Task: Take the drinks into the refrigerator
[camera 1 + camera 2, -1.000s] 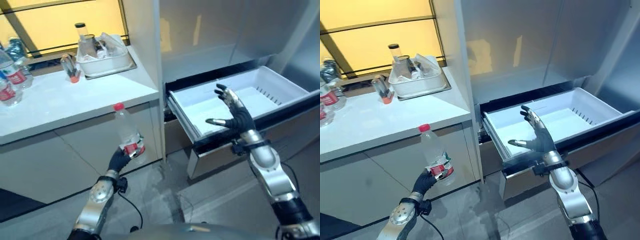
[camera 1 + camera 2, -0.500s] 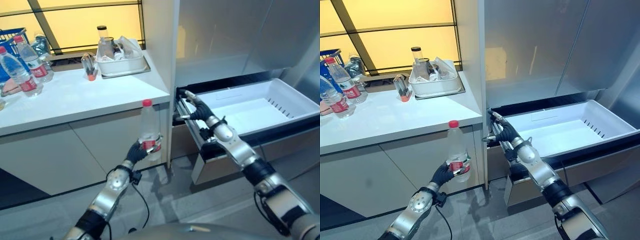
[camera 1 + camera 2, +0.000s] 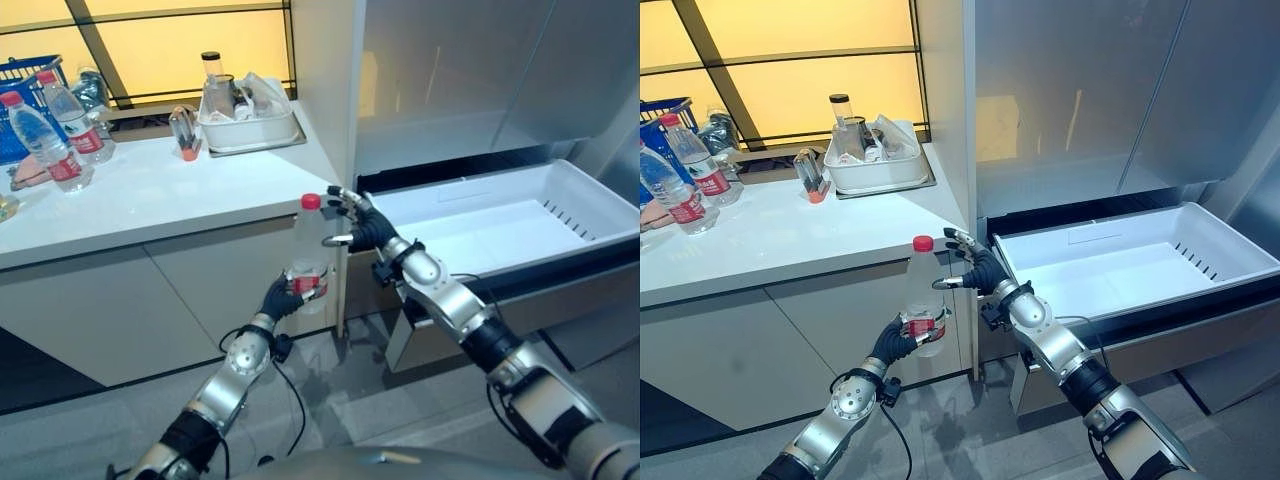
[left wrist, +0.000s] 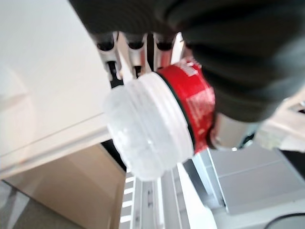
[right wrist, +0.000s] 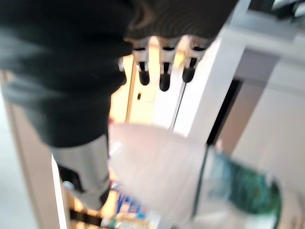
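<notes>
Bottle handover in front of the counter

Left hand (image 3: 896, 343) fingers curl round the upright water bottle (image 3: 923, 292) at its label; thin, slippery plastic, best gripped mid-body. Right hand (image 3: 975, 268), fingers spread, apparently nearing its neck. Beyond, the refrigerator drawer (image 3: 1230, 268) stands open.

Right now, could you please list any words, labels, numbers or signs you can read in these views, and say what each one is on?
None can be read.
Red label on the water bottle held in the left robot hand: print too blurred.
Red labels on the two bottles on the counter: too small.
</notes>
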{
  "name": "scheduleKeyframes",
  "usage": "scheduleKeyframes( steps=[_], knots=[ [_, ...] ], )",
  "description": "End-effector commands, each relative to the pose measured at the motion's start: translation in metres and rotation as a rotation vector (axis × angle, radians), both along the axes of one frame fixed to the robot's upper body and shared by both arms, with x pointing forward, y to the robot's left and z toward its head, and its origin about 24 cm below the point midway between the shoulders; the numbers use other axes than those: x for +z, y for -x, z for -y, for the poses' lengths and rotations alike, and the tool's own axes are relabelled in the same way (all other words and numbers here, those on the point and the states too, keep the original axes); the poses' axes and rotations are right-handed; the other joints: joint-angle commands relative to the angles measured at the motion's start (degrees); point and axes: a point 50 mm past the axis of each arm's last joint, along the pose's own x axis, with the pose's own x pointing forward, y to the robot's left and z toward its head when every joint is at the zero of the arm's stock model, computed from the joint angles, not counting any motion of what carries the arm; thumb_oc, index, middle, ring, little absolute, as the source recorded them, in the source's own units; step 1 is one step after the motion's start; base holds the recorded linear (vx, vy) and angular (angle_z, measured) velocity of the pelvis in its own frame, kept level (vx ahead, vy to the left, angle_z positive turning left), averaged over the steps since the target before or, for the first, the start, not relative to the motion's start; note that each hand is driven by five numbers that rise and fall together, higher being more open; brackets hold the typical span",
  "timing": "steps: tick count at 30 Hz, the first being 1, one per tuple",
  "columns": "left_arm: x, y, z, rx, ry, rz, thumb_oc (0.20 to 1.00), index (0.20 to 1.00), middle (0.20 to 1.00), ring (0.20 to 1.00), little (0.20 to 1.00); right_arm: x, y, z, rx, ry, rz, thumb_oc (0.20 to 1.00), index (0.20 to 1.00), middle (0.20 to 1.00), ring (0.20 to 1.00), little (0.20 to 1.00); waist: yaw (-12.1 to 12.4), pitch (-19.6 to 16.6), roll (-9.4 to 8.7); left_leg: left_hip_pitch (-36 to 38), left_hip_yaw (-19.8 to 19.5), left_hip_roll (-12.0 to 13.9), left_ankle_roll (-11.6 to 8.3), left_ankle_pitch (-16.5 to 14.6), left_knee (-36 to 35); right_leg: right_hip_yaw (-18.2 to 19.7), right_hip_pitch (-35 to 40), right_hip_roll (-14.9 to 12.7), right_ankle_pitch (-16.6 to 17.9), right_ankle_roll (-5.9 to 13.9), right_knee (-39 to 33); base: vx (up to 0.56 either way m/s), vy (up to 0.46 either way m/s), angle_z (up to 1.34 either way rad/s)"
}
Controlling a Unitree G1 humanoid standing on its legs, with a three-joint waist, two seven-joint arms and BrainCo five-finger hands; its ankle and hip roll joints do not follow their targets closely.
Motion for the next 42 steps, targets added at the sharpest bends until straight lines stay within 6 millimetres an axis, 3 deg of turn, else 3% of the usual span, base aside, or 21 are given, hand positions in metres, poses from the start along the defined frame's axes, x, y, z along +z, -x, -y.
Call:
scheduleKeyframes(
  steps=[1, 21, 33, 39, 40, 41, 42],
  knots=[
    [0.092, -0.046, 0.019, -0.052, 0.049, 0.453, 0.2, 0.2, 0.2, 0.2, 0.2, 0.054, -0.01, -0.023, 0.104, -0.09, 0.147, 1.0, 1.0, 1.0, 1.0, 1.0, 1.97, 0.15, -1.17, 3.44, 0.55, -1.84, 1.67, -5.6, 0.36, -1.72, 0.71, 1.04, -1.23, -1.04, 0.58, 0.0, 0.0, 0.0],
    [0.142, -0.061, 0.029, -0.066, -0.084, 0.722, 0.2, 0.2, 0.2, 0.2, 0.2, 0.079, -0.009, -0.078, 0.205, -0.079, 0.212, 1.0, 1.0, 1.0, 1.0, 1.0, 1.17, -1.09, -0.98, 4.13, 0.98, -1.82, 1.67, -6.1, 0.36, -1.26, 1.13, 0.96, -1.52, -1.15, 0.58, 0.0, 0.0, 0.0],
    [0.156, -0.07, 0.037, -0.083, -0.22, 0.823, 0.2, 0.2, 0.2, 0.2, 0.2, 0.057, -0.018, -0.094, 0.145, 0.03, 0.17, 1.0, 1.0, 1.0, 1.0, 1.0, 1.16, -1.44, -0.77, 4.1, 0.57, -2.04, 1.71, -6.16, 0.36, -1.59, 1.51, 0.73, -1.56, -1.06, 0.58, 0.0, 0.0, 0.0],
    [0.155, -0.071, 0.038, -0.087, -0.304, 0.852, 0.2, 0.2, 0.2, 0.2, 0.2, 0.049, -0.018, -0.114, 0.135, 0.068, 0.142, 1.0, 1.0, 1.0, 1.0, 1.0, 1.28, -1.58, -0.58, 4.08, 0.48, -2.36, 1.86, -6.24, 0.36, -1.33, 1.44, 0.68, -1.49, -1.0, 0.58, 0.0, 0.0, 0.0],
    [0.154, -0.071, 0.038, -0.086, -0.304, 0.852, 0.2, 0.2, 0.2, 0.2, 0.2, 0.048, -0.017, -0.114, 0.136, 0.067, 0.142, 0.871, 0.871, 0.871, 0.871, 0.871, 1.24, -1.6, -0.6, 4.07, 0.48, -2.36, 1.87, -6.24, 0.36, -1.34, 1.44, 0.68, -1.49, -1.0, 0.58, 0.0, 0.0, 0.0],
    [0.156, -0.072, 0.038, -0.08, -0.317, 0.864, 0.2, 0.2, 0.2, 0.2, 0.2, 0.044, -0.019, -0.115, 0.115, 0.095, 0.144, 0.2, 0.2, 0.2, 0.2, 0.2, 1.27, -1.64, -0.53, 4.06, 0.42, -2.4, 1.89, -6.23, 0.36, -1.46, 1.49, 0.6, -1.48, -0.98, 0.58, 0.0, 0.0, 0.0],
    [0.156, -0.072, 0.039, -0.081, -0.326, 0.869, 0.2, 0.2, 0.2, 0.2, 0.2, 0.046, -0.019, -0.116, 0.117, 0.108, 0.158, 0.2, 0.2, 0.2, 0.2, 0.2, 1.26, -1.63, -0.51, 4.02, 0.34, -2.38, 1.91, -6.22, 0.36, -1.57, 1.52, 0.57, -1.47, -1.0, 0.58, 0.0, 0.0, 0.0]
  ],
)
